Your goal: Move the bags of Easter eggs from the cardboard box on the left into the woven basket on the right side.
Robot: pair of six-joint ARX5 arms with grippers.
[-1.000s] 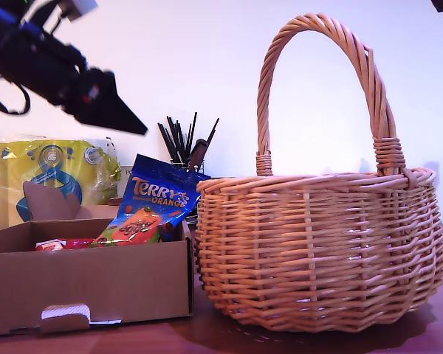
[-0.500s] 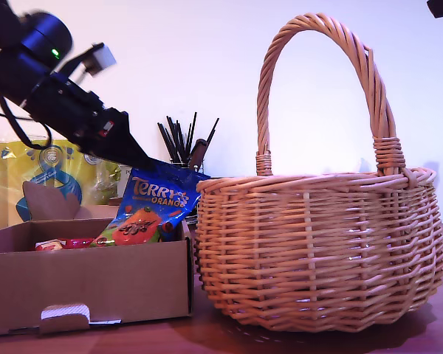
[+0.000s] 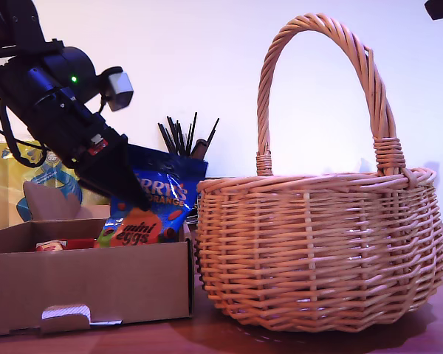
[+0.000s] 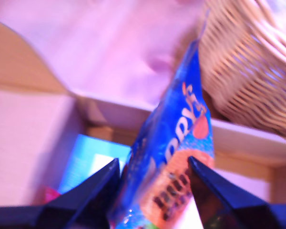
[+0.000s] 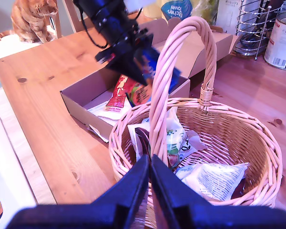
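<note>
Standing in the low brown cardboard box [image 3: 88,284] at the exterior view's left, the crinkly blue Terry's Orange bag [image 3: 159,206] sits between your first gripper's [image 4: 152,179] spread jaws, not yet pinched. Close too shallow and it could slip before clearing the tan wicker basket's [image 3: 317,243] rim; your second gripper [image 5: 150,183] hangs clenched empty above the basket.

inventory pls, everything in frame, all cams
blue Terry's bag: 1, blue and orange, upright in the box, between first gripper's fingers
cardboard box: 1, brown, exterior view's left
red bag: 1, red, in box
white bag: 1, in box
woven basket: 1, tan, exterior view's right
bags in basket: several, white and pale green
yellow pack: 1, behind box
utensil holder: 1, black utensils
cat: 1, ginger
my first gripper: open
my second gripper: shut, over basket
</note>
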